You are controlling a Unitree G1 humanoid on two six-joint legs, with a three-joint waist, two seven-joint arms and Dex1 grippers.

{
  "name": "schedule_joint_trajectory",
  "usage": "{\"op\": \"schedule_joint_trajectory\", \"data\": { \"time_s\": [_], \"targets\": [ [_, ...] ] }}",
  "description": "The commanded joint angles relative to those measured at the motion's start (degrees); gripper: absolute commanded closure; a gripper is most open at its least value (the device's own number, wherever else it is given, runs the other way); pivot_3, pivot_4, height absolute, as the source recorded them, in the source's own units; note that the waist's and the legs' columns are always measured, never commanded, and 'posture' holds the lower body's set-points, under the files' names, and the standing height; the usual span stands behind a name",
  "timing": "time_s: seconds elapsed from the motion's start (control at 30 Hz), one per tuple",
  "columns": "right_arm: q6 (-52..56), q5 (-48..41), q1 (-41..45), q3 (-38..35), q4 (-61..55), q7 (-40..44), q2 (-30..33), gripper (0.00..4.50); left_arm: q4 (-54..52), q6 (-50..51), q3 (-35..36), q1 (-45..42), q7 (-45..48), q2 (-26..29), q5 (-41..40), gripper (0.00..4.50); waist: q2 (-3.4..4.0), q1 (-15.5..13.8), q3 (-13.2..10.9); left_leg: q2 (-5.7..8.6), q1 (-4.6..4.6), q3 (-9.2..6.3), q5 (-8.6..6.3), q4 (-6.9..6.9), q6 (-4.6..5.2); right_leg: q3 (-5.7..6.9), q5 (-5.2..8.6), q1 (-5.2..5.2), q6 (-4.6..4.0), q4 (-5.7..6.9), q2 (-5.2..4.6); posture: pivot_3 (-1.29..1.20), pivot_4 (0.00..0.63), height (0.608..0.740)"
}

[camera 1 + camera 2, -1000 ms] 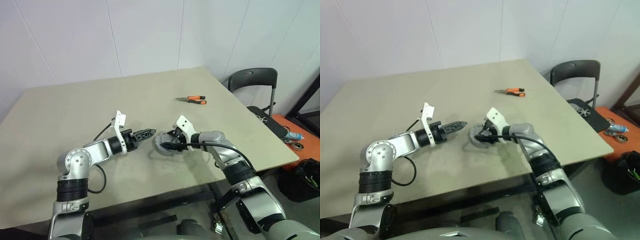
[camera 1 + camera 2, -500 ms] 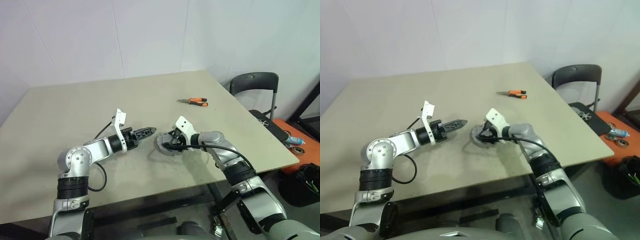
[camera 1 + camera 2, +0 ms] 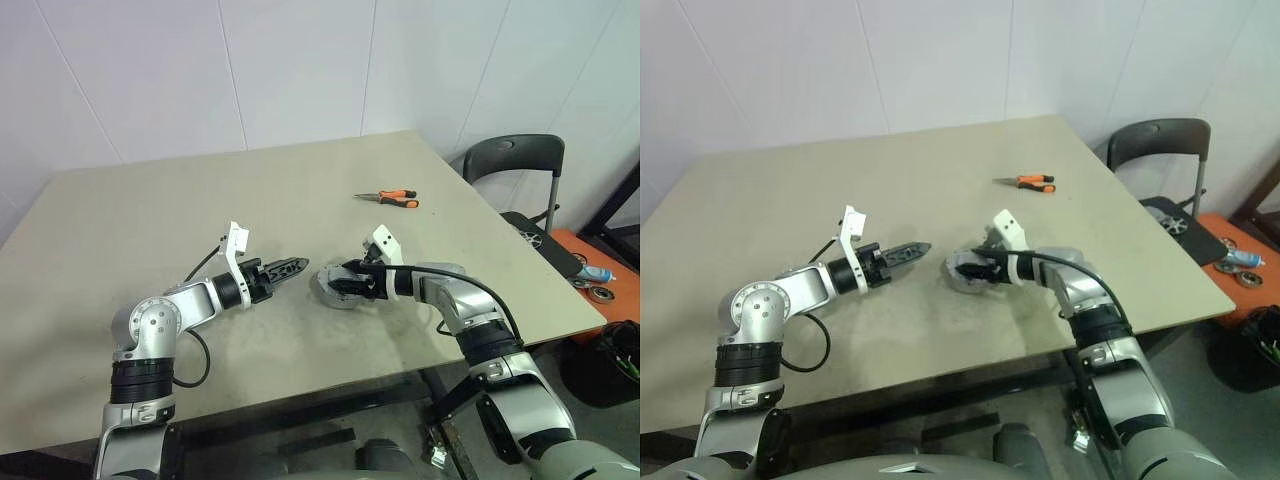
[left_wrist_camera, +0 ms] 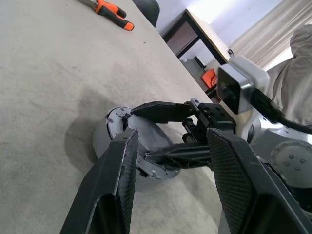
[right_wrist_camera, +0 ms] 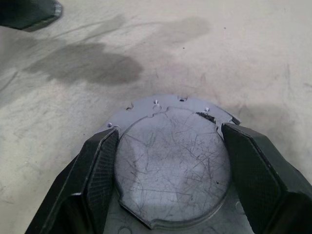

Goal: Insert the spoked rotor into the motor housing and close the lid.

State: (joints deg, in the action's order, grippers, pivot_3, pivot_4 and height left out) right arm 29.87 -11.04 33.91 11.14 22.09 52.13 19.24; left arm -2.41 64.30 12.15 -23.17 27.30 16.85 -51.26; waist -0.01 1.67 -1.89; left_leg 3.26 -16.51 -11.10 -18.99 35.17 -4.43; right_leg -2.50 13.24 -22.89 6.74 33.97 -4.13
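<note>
From the head views, the left gripper points level toward the housing on the table, fingers parted, empty. The right wrist view shows the right gripper with fingers spread around the housing's scratched grey plate, touching its edge.

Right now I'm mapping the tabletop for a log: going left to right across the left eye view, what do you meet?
Left end effector → grey metal disc assembly with the right end effector on it → orange-handled pliers → black chair.
</note>
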Motion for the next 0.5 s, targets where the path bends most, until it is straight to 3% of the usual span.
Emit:
{"op": "schedule_joint_trajectory", "data": {
  "time_s": [0.03,0.27,0.5],
  "targets": [
    [-3.61,5.40,-3.85,2.50,1.93,-4.57,0.84,1.47,-0.20,-0.95,0.38,-1.94,0.83,0.57,-0.27,2.11,-0.07,-0.07,-0.08,-0.01,-0.02,0.00,-0.01,-0.01,-0.02,0.00,-0.02,-0.03,0.07,0.00,0.00,0.00,0.000,0.740],
    [-6.63,5.17,-5.69,1.37,0.25,-9.16,-0.77,1.47,-0.38,-0.94,0.12,-1.68,0.84,0.34,-0.18,2.11,-0.23,-0.16,-0.43,-0.01,0.01,0.20,-0.01,0.07,-0.04,-0.17,0.08,-0.07,-0.13,0.07,0.04,0.00,0.000,0.740],
    [-8.73,9.05,-6.89,5.72,0.26,-8.88,0.94,1.47,-1.21,-0.88,-0.03,-0.79,0.79,0.32,-0.22,2.11,-0.20,0.50,-0.46,-0.02,0.03,0.21,0.00,0.06,-0.05,-0.18,0.08,-0.06,-0.12,0.08,0.05,0.00,0.000,0.740]
  ]
}}
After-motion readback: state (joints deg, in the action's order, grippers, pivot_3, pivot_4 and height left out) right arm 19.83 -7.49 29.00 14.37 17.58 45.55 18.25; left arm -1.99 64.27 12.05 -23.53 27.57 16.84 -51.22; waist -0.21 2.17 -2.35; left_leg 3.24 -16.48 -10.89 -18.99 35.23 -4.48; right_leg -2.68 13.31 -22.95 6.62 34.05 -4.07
